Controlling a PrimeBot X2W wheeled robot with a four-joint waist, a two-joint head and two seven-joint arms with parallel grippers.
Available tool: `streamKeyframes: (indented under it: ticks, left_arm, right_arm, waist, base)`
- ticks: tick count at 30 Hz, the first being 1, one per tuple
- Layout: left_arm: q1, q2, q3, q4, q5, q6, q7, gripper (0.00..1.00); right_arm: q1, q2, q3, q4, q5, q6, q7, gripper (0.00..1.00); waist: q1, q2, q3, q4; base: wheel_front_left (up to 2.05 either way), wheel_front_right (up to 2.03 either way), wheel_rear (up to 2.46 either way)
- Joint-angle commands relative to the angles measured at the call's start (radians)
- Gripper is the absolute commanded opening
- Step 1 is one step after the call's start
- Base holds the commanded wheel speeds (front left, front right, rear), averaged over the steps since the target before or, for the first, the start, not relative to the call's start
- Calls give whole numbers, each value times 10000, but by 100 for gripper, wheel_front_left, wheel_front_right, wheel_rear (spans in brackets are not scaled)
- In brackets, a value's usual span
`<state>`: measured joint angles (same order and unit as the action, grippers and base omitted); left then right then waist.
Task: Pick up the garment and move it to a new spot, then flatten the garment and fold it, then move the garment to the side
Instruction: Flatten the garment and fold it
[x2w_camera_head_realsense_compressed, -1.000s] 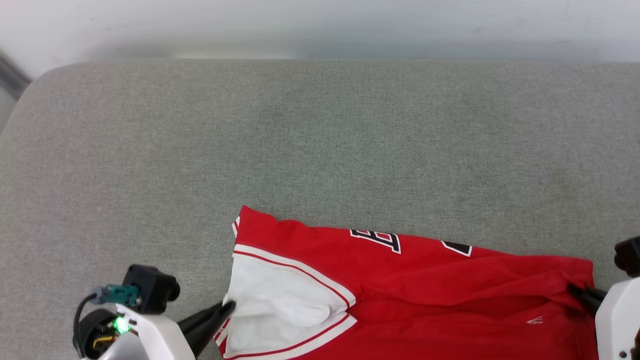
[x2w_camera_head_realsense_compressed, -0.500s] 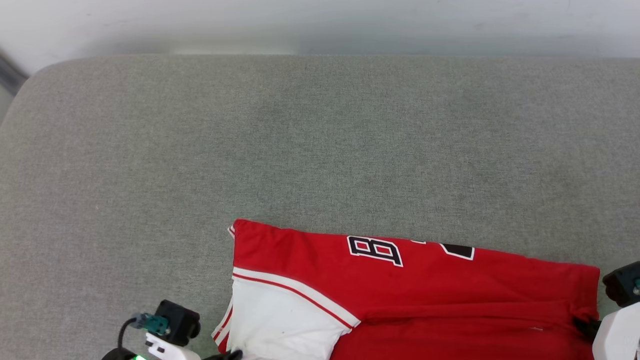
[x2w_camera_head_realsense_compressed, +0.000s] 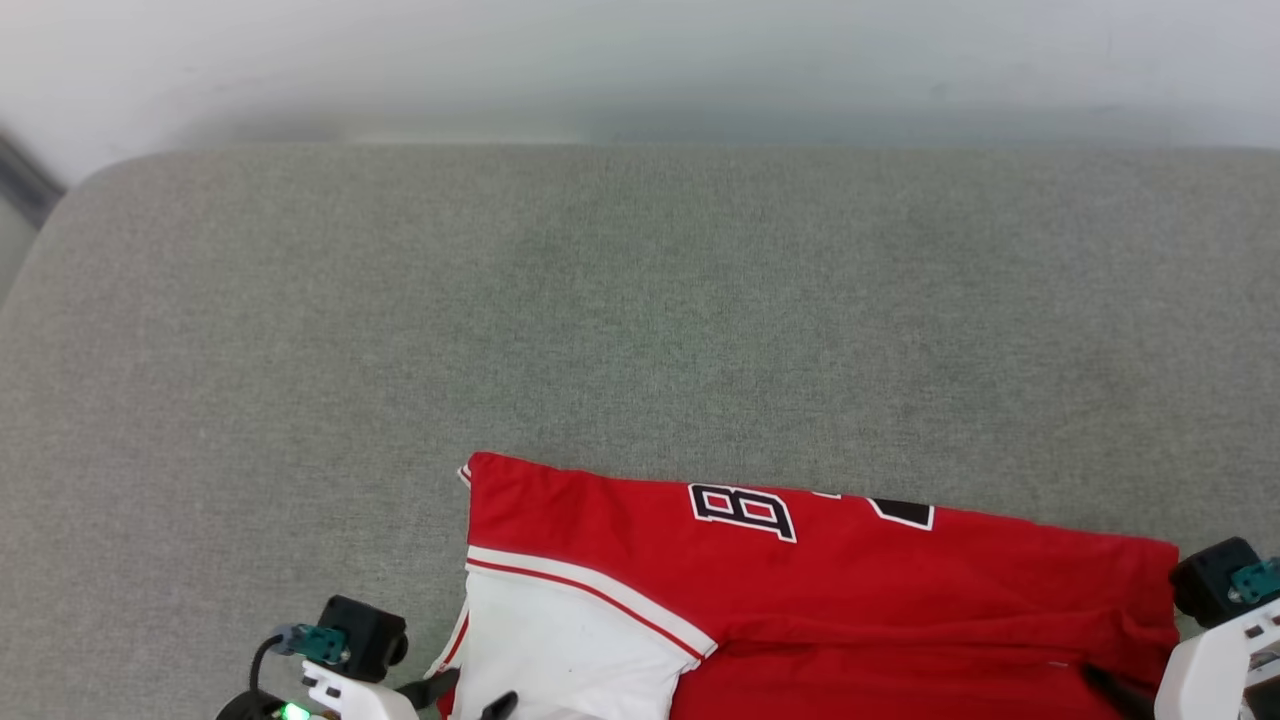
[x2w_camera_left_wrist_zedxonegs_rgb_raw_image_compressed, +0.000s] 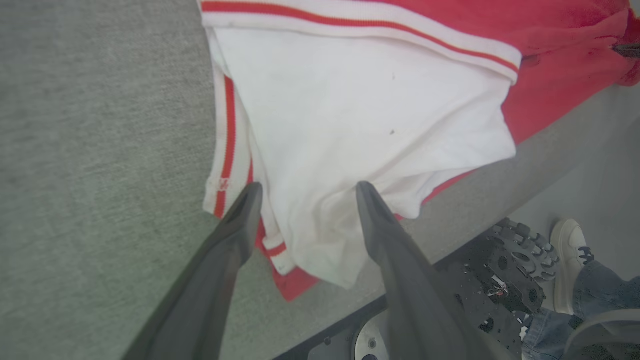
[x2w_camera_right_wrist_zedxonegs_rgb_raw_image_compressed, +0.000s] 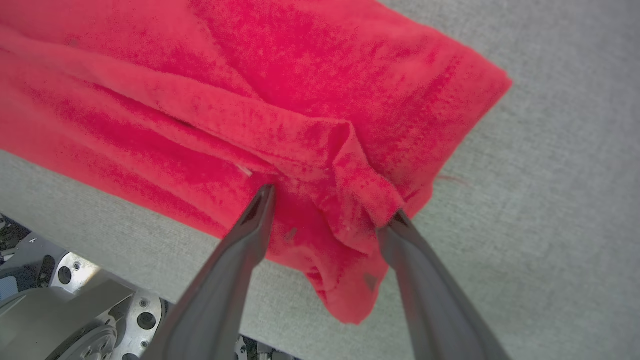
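The grey fabric-covered counter carries the red jersey T-shirt with black chest letters, folded flat at the near edge, right of the middle. The left hand has its fingers apart over the white sleeve. The right hand has its fingers apart around a red fold at the right end.

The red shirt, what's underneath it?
The red shirt lies on a gray padded surface, which shows beside and beyond it. Whatever is directly beneath the cloth, and between its folded layers, is covered and cannot be seen.
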<state>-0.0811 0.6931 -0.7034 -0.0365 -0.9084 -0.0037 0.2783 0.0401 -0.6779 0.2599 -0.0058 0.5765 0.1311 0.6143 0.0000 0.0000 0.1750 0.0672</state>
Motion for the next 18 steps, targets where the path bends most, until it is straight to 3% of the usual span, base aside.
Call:
streamKeyframes:
  ticks: [1, 12, 15, 18]
  left_arm:
    - [-30, -21, 147, -15, 131, 92, -298, 100]
    - [51, -212, 1282, -917, 573, 675, -2565, 100]
    - [181, -448, 1936, -1098, 946, 947, -4200, 100]
    - [301, -696, 2393, -1003, 1336, 1217, -5091, 100]
  right_arm:
    - [-165, -8, -107, -4, 187, -6, -129, 100]
    - [278, 817, -1904, -1160, 824, -6, 216, 100]
    - [424, 1650, -2958, -1418, 371, -6, 598, 100]
    - [514, 2559, -3692, -1495, -7, -6, 992, 100]
  waist:
    - [0, 0, -301, -39]
    - [0, 0, -985, 140]
    - [0, 0, -970, 194]
    - [0, 0, -894, 250]
  base:
    - [0, 0, 0]
    - [0, 0, 0]
    - [0, 0, 0]
    - [0, 0, 0]
